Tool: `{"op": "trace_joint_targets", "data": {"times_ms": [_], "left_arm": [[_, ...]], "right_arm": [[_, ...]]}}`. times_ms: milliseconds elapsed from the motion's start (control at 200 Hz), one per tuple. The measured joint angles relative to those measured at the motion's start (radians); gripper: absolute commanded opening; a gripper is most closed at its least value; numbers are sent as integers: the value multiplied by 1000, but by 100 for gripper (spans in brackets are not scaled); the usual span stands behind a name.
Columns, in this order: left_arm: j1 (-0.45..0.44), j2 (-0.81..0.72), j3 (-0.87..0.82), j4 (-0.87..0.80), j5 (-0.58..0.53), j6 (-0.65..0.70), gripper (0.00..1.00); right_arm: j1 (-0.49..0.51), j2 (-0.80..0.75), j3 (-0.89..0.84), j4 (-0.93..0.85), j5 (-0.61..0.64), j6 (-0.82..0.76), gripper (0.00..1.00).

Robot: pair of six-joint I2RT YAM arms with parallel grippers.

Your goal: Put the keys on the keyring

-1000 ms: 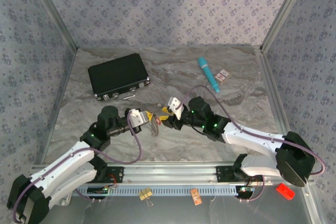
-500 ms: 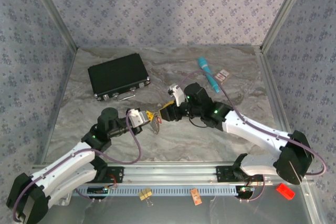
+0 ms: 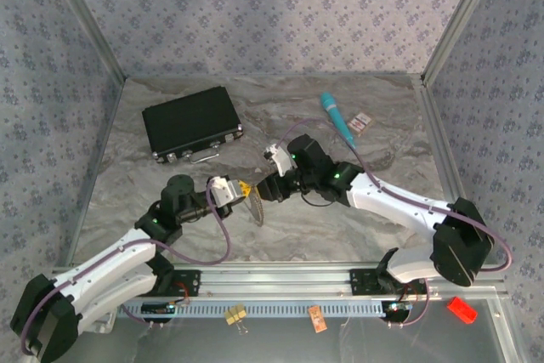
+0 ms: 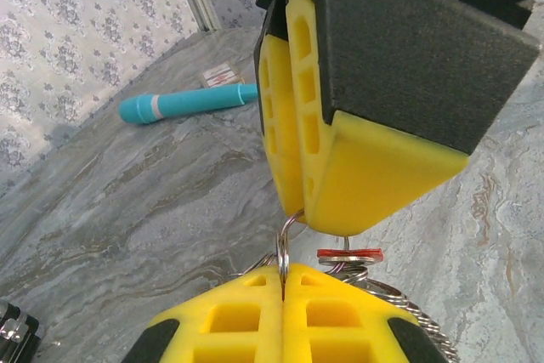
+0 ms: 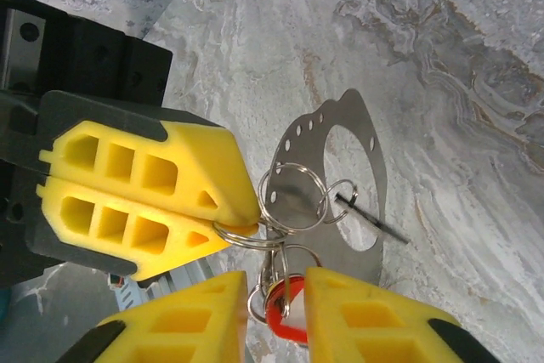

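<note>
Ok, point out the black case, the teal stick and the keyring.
black case (image 3: 191, 121), top view, middle of its lid.
teal stick (image 4: 191, 104), left wrist view, middle of its barrel.
keyring (image 3: 255, 204), top view, its hanging silvery part.

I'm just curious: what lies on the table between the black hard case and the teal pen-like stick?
Nothing. In the top view, the stretch of grey marbled tabletop between the black hard case and the teal pen-like stick is bare.
</note>
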Motion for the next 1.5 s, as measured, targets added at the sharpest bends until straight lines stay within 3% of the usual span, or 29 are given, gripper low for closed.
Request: {"op": "trace_joint_targets", "data": {"times_ms": [415,735,970,1164,1269,1394,1504], "left_arm": [[0,0,0,3,-11,-16,0],[0,0,0,5,-14,-16,0],[0,0,0,8,-14,-24,0],[0,2,0,13,-14,-42,0],[0,15,-1,30,-14,-57,0],[-1,31,-1,53,-14,-68,0],[-1,34,-1,56,-14,-68,0]], "right_arm": [[-30,6,0,2,-46,6,7],[-35,50,-1,31,-95,29,23],[-36,50,-10,61,-111,40,11],[-47,50,-27,82,-121,40,8],[-52,51,-37,101,-127,40,13],[-57,63,-46,119,-127,51,29],[-59,49,-66,124,-120,27,32]]}}
